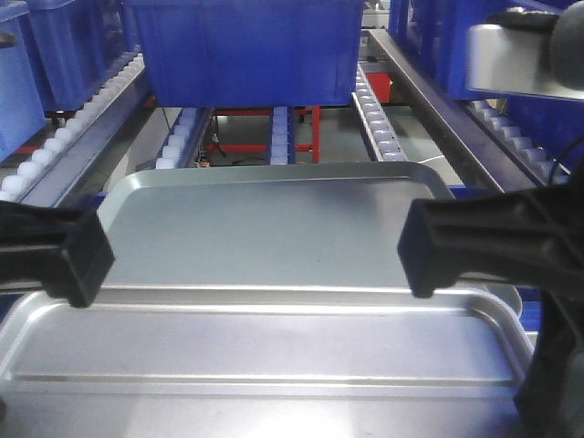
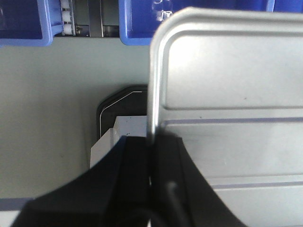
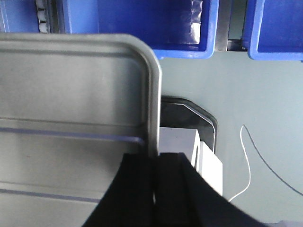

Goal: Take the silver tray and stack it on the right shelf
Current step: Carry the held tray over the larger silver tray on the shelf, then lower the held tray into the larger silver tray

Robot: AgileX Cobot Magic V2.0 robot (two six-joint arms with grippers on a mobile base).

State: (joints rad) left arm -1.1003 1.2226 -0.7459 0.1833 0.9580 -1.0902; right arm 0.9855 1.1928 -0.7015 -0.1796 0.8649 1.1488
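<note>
On the far left of the front view, a rail of white rollers point(image 1: 78, 128) runs away beside blue bins point(image 1: 64, 46). Nearer, the left gripper point(image 1: 82, 260) reaches in from the left edge. In its wrist view the two black fingers point(image 2: 128, 165) stand close together, with the left rim of the silver tray point(image 1: 274, 342) pinched in the narrow slot between them, just on the near side of the tray's far rib. A white box point(image 2: 125, 130) shows under that rim, over pale floor point(image 2: 47, 118).

The tray fills the middle of the front view, roughly level and held between the two arms. Its rounded far corners sit just short of another grey tray, and its two long ribs cross the floor from side to side. Its near part runs out of the bottom of the picture. A red frame point(image 1: 274, 146) shows low down beyond the far rim.

To the right, the right gripper point(image 1: 422, 251) comes in from the right edge. Its wrist view shows the same narrow grip, one finger inside the right rim and one outside, clamped close to the end of the far rib. Farther right and beyond, the right shelf point(image 1: 376, 114) slopes away with its roller rails and dark beams. More blue bins stand on it, and the tray is well short of it and not resting on it
</note>
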